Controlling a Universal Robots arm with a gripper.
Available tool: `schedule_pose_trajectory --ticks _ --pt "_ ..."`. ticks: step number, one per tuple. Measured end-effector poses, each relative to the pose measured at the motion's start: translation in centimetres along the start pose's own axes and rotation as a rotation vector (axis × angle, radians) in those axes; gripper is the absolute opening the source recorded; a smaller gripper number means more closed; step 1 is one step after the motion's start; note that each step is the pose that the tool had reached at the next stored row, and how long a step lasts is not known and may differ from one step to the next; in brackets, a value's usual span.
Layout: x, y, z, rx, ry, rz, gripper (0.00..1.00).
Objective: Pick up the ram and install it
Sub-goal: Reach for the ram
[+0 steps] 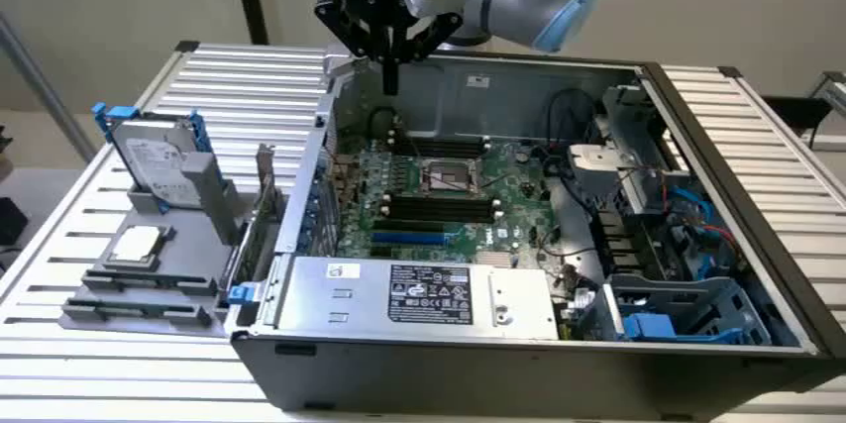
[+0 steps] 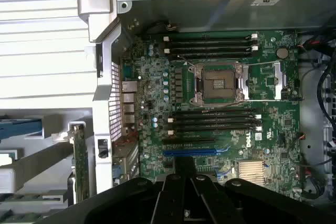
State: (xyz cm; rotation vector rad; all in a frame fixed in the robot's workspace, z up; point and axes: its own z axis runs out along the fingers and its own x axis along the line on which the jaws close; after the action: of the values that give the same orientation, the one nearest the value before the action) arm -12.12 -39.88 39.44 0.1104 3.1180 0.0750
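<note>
In the exterior view, my gripper [image 1: 390,42] hangs high over the back wall of the computer case [image 1: 437,373]. My fingers are closed, with nothing between them. They point straight down. I think the ram is still to be picked up, and it is not in yet. The memory slots [image 1: 437,207] sit empty, well below my fingers.

In the wrist view, the short dark bit is my closed fingertips, with no ram between them. So I think the ram needs picking up first, then a straight push down.
</note>
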Motion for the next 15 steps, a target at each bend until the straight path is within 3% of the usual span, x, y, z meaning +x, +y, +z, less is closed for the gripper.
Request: schedule_pose_trajectory --ticks 15 --pt "0.04 0.00 -0.08 0.0001 0.0000 0.000 0.11"
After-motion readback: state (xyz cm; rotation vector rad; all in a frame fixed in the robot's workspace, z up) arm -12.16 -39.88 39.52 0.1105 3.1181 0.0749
